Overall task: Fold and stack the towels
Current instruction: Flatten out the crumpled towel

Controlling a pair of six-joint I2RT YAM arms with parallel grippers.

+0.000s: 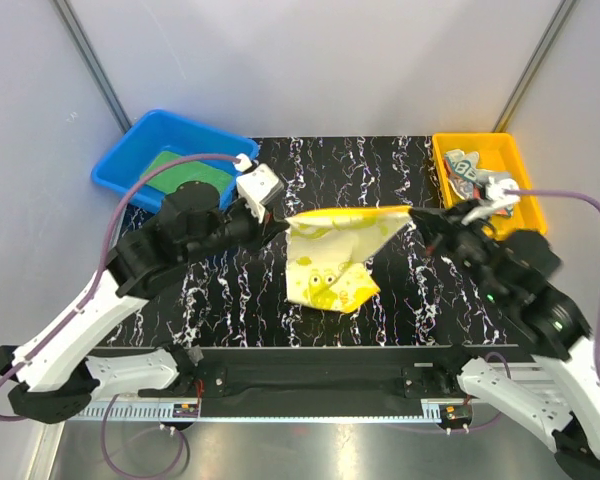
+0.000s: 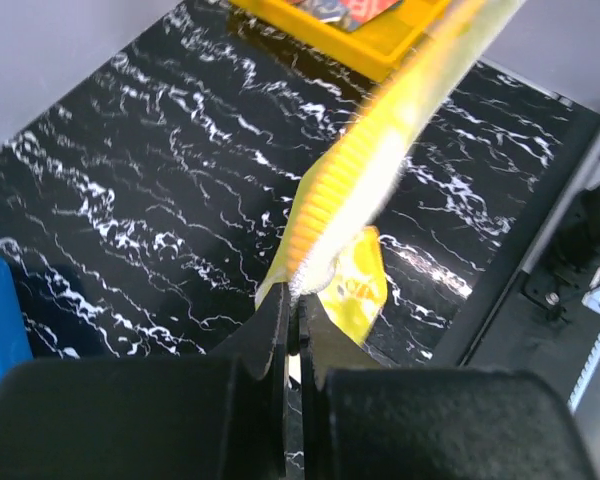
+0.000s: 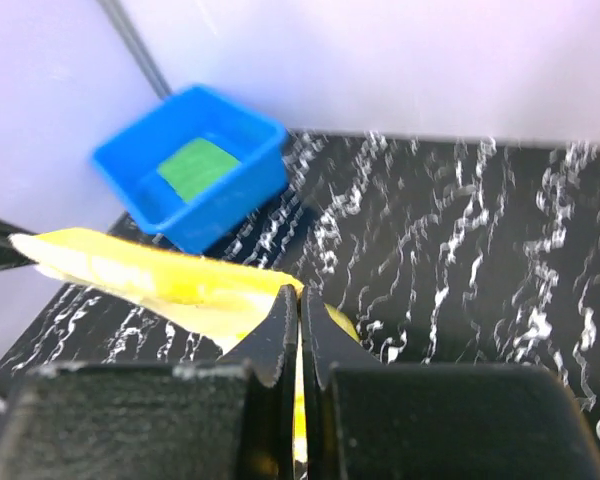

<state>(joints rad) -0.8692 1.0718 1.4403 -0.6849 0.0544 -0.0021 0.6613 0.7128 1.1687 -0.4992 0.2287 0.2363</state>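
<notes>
Stretching between the two arms, the yellow towel (image 1: 335, 250) hung over the middle of the black marbled table (image 1: 210, 290). Its upper edge was pulled into a nearly level line, and the rest draped down in a loose, creased sheet with cartoon faces showing on the lower part. From above it could not be told whether that lower part touched the table.

The left gripper (image 1: 280, 222) held the towel's left corner. In the left wrist view its dark fingers (image 2: 270, 335) were pressed close together on the cloth's ribbed edge, which ran away from them up across the picture. The right gripper (image 1: 417, 213) held the opposite corner. In the right wrist view its fingers (image 3: 275, 330) were likewise clamped, with only a thin yellow sliver of cloth showing between them and the towel stretching off to the left.

The green towel (image 1: 185, 170) lay flat in the blue bin (image 1: 120, 165) at the far left corner of the table, just behind the left arm's wrist. The striped towel (image 1: 467, 165) lay crumpled in the yellow bin (image 1: 525, 185) at the far right corner, just behind the right gripper. Its lettering was too small to read. Both bins stood well apart from the hanging towel, one on each side of it.
</notes>
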